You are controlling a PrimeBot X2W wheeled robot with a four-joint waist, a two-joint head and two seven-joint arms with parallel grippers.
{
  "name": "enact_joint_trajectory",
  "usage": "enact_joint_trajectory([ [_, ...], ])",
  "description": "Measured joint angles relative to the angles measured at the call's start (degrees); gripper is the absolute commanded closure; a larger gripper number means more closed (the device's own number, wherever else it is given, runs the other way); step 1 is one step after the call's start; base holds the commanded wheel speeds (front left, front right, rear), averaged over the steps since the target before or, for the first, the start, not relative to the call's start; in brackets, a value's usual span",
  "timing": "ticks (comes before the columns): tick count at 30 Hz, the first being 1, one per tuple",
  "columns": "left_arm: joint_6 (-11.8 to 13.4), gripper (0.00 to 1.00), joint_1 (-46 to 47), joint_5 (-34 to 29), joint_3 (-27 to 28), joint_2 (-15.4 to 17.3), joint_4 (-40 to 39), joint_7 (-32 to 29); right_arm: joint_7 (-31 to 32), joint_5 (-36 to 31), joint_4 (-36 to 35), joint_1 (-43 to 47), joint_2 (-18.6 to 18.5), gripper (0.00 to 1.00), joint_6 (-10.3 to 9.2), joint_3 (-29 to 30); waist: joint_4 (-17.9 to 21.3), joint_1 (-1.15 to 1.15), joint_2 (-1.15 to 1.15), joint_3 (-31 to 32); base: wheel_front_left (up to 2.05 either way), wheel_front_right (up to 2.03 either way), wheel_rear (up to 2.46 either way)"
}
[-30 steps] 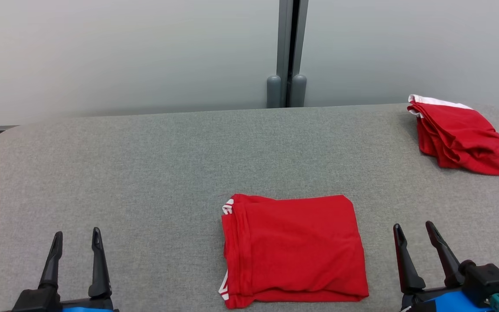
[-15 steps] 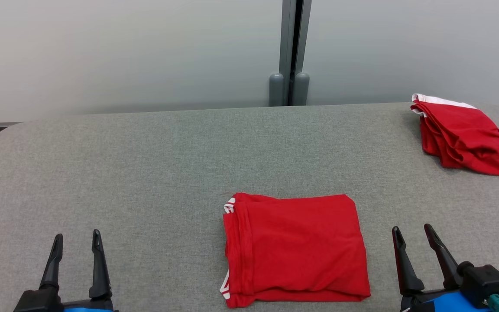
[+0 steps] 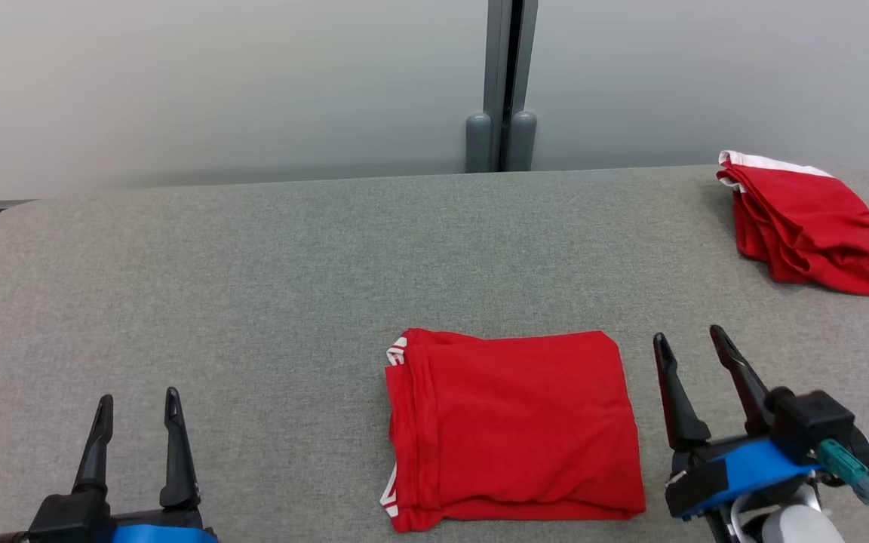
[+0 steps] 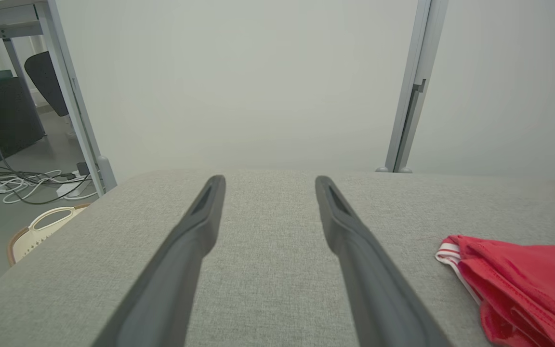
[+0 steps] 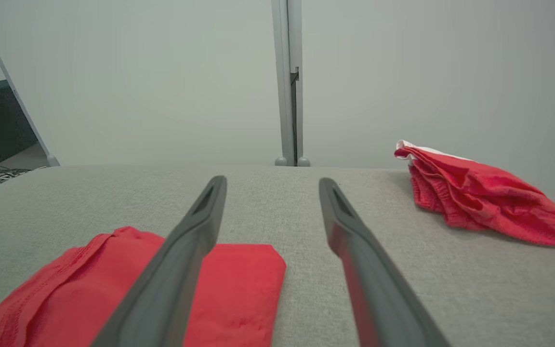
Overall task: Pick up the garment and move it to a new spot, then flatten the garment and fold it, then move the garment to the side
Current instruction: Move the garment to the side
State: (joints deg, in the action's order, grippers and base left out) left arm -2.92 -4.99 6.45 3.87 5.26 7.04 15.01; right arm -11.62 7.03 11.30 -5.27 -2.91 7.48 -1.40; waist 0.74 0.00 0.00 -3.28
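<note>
A red garment [image 3: 510,426] with white trim lies folded into a flat rectangle near the table's front edge, right of centre. It also appears at the right of the left wrist view as the garment [image 4: 523,284] and at the lower left of the right wrist view as the garment [image 5: 239,284]. My right gripper [image 3: 691,343] hovers open just right of its right edge, nothing between the fingers. My left gripper [image 3: 139,403] stands open at the lower left, well away from the cloth. From the wrist cameras, the left gripper [image 4: 268,180] and right gripper [image 5: 272,182] show spread fingers over bare fabric.
A second red garment [image 3: 808,222] with a white band lies bunched at the far right corner of the grey padded table [image 3: 253,286]. A pale wall with a grey post [image 3: 502,83] stands behind. Left of the table are cables and a basket [image 4: 41,229] on the floor.
My right gripper has moved forward and slightly left, closer to the folded garment's right edge. The left gripper has barely moved. The head view has shifted slightly.
</note>
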Motion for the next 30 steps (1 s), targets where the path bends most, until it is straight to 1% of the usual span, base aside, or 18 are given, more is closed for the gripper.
enact_joint_trajectory([
  [4,-0.21,0.0,0.91,-0.19,-0.4,-0.37,0.01,0.0,0.6,0.48,3.64,-4.43,0.02,0.0,0.01,-1.35,-0.5,0.0,0.0,-0.89,0.0,0.0,0.0],
  [6,-0.57,0.0,1.4,-0.26,-0.63,-0.54,0.11,0.0,0.73,0.43,6.73,-6.08,0.0,0.0,0.0,-1.6,-0.93,0.0,0.0,-1.34,0.0,0.0,0.0],
  [12,-1.29,0.0,3.23,-0.42,-1.03,-0.9,0.71,0.0,0.88,0.11,16.62,-7.93,-0.4,0.0,0.01,-1.27,-2.74,0.0,0.0,-3.01,0.0,0.0,0.0],
  [17,-1.64,0.0,3.55,-0.42,-0.66,-1.12,0.91,0.0,0.89,0.71,22.09,-8.08,-0.43,0.0,0.0,-1.54,-3.57,0.0,0.0,-4.46,0.0,0.0,0.0],
  [23,-1.79,0.0,4.0,-0.59,-0.59,-1.46,1.25,0.0,1.52,2.83,26.46,-8.22,-0.37,0.0,0.0,-2.79,-3.57,0.0,0.0,-5.24,0.0,0.0,0.0],
  [30,-2.26,0.0,4.91,-0.4,-0.66,-1.81,1.64,0.0,0.7,6.06,28.56,-8.45,-0.41,0.0,-0.08,-6.97,-3.52,0.0,0.0,-5.46,0.0,0.0,0.0],
])
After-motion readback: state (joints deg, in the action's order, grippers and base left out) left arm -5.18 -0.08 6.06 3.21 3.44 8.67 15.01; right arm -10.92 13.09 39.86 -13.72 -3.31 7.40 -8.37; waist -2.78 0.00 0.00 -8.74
